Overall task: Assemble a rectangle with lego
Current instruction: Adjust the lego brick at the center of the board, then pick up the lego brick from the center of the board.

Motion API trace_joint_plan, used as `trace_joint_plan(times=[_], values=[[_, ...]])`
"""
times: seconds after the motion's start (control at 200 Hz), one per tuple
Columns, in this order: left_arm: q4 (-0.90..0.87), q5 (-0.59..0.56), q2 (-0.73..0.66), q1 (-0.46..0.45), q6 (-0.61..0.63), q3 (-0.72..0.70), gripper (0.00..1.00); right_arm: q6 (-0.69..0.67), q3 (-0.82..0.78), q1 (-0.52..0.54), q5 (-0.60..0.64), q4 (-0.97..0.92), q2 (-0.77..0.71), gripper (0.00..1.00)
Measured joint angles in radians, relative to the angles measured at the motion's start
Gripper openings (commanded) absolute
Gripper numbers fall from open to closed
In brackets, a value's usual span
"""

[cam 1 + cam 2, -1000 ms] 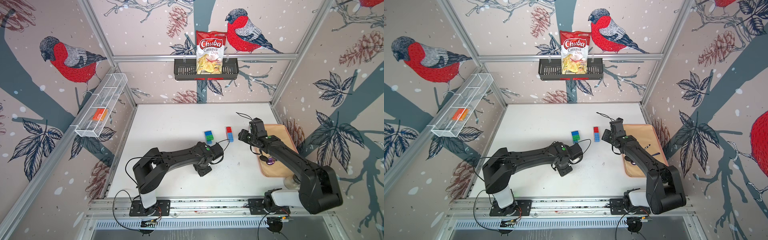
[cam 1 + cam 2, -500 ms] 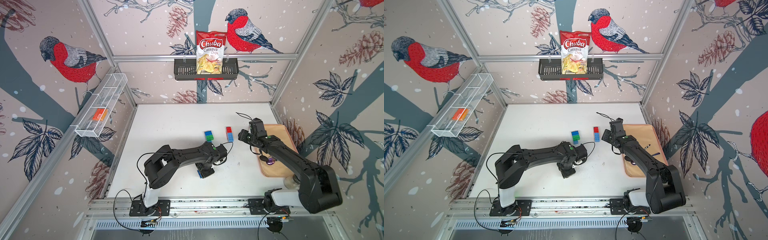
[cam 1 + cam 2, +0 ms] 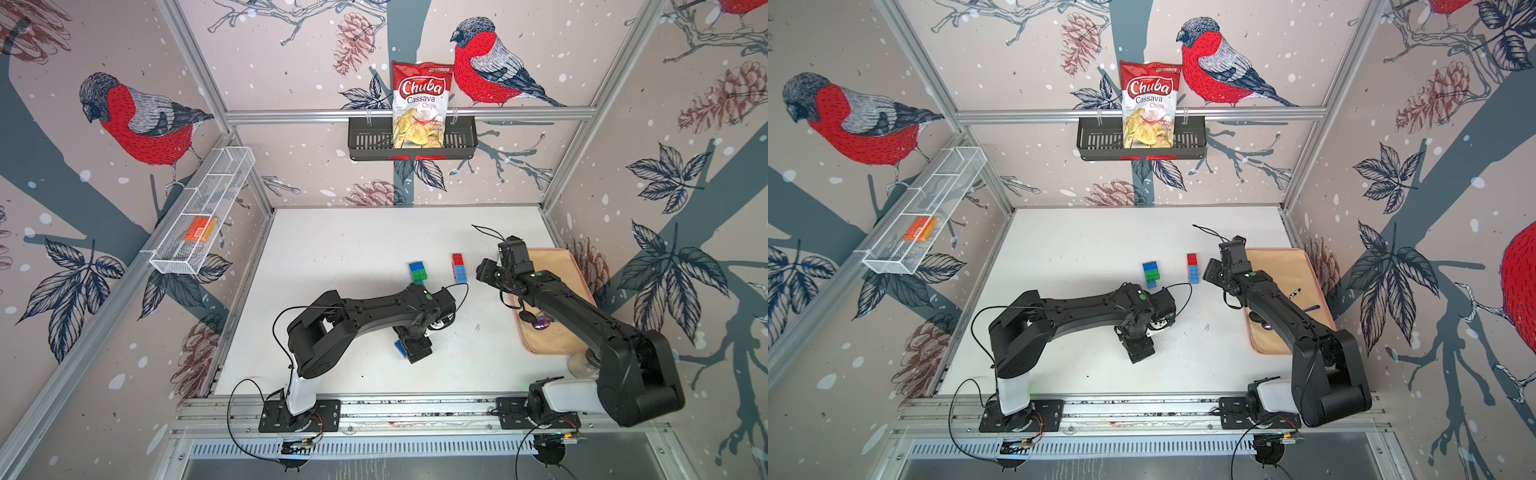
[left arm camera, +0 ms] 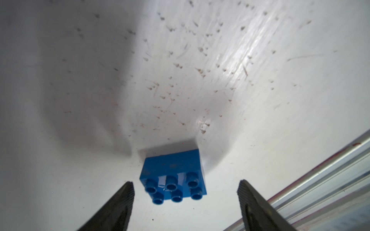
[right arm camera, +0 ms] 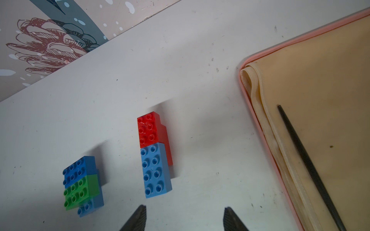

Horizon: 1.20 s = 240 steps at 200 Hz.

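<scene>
Clearly you're only partway: a blue-green stack (image 5: 82, 184) and a red-and-light-blue stack (image 5: 154, 156) sit near each other but apart on the table (image 5: 200, 80). Your left end effector (image 4: 185, 183) is spread, with a loose blue brick (image 4: 173, 170) lying unpinched between its fingertips. Your right end effector (image 5: 184, 208) is spread and empty. Everything is left to join.

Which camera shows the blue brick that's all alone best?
The left wrist view: the blue brick is close up, studs clear. In a top view only a sliver peeks out beside the left gripper. The right wrist view misses it.
</scene>
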Motion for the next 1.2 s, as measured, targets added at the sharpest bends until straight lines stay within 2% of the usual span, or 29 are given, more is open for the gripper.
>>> trace_joint_plan(times=[0.125,0.26,0.365,0.5,0.605,0.695,0.845,1.011,1.201], values=[[0.080,-0.006,-0.092,0.044,-0.011,-0.027,0.83,0.001,0.019,0.008,0.006,-0.025,-0.013,0.65],[0.234,-0.022,-0.307,0.178,-0.058,-0.142,0.83,0.047,0.077,0.078,0.091,-0.094,-0.014,0.68],[0.392,0.008,-0.550,0.322,-0.103,-0.291,0.85,0.134,0.106,0.168,0.183,-0.156,-0.010,0.70],[0.614,0.074,-0.865,0.540,-0.185,-0.533,0.93,0.300,0.122,0.309,0.283,-0.256,0.005,0.73],[0.726,0.158,-1.012,0.682,-0.228,-0.673,0.94,0.467,0.173,0.437,0.351,-0.358,0.060,0.74],[0.783,0.201,-1.049,0.752,-0.270,-0.748,0.93,0.622,0.244,0.537,0.389,-0.458,0.135,0.74],[0.798,0.239,-1.005,0.813,-0.358,-0.767,0.93,0.835,0.364,0.668,0.378,-0.586,0.275,0.74],[0.812,0.235,-1.026,0.824,-0.416,-0.772,0.93,0.988,0.449,0.766,0.297,-0.628,0.406,0.73],[0.811,0.183,-1.057,0.806,-0.438,-0.772,0.93,1.094,0.428,0.806,0.192,-0.581,0.463,0.72]])
